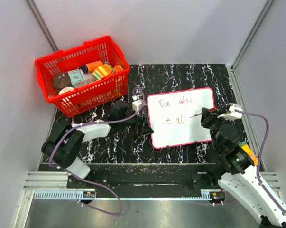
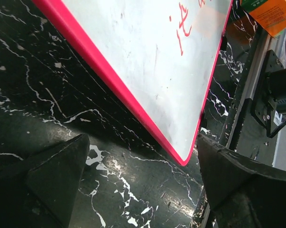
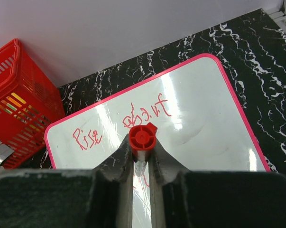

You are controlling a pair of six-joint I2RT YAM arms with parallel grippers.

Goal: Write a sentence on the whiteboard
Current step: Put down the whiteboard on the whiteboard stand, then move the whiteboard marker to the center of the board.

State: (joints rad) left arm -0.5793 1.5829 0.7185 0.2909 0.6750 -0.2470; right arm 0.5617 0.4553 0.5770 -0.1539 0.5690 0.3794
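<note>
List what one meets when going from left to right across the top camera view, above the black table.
Red basket → left gripper, open → whiteboard → right gripper, shut on a marker, over the board's right side.

Bare marble tabletop (image 1: pixel 180 76) runs behind the whiteboard (image 1: pixel 173 133) up to the back wall (image 1: pixel 157 28), and a hand could pass there. The red basket (image 1: pixel 81 76) blocks the far left corner. The left gripper (image 1: pixel 143 126) crowds the board's left edge. The right gripper (image 1: pixel 205 116), clamping a marker (image 3: pixel 143 137), hangs over the board's right side. Only a narrow strip lies before the right wall (image 1: pixel 271 71).
</note>
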